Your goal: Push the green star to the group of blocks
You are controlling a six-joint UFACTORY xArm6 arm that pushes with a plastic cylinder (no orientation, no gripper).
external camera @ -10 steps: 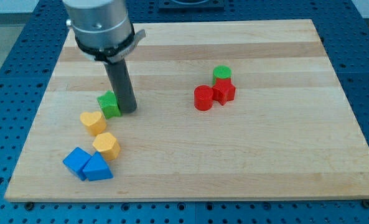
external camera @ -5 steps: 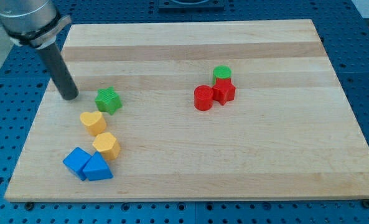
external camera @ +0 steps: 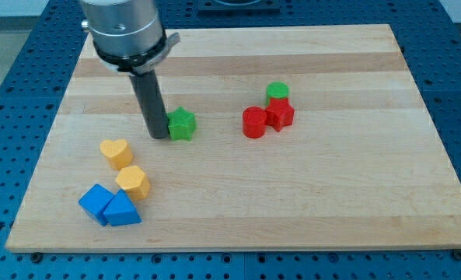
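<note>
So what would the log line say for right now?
tip: touching green star, its left | star: short of red-green group | push: unfinished

You have bare board (external camera: 214, 167) between the green star (external camera: 183, 124) and the red cylinder (external camera: 254, 123), nothing standing in that lane. My tip (external camera: 159, 135) sits against the star's left side. The red star (external camera: 280, 114) and green cylinder (external camera: 277, 92) crowd behind the red cylinder.

Green star (external camera: 183, 124), red cylinder (external camera: 254, 123), yellow heart (external camera: 116, 152), blue blocks (external camera: 110, 206), pale wood board (external camera: 354, 179)
</note>
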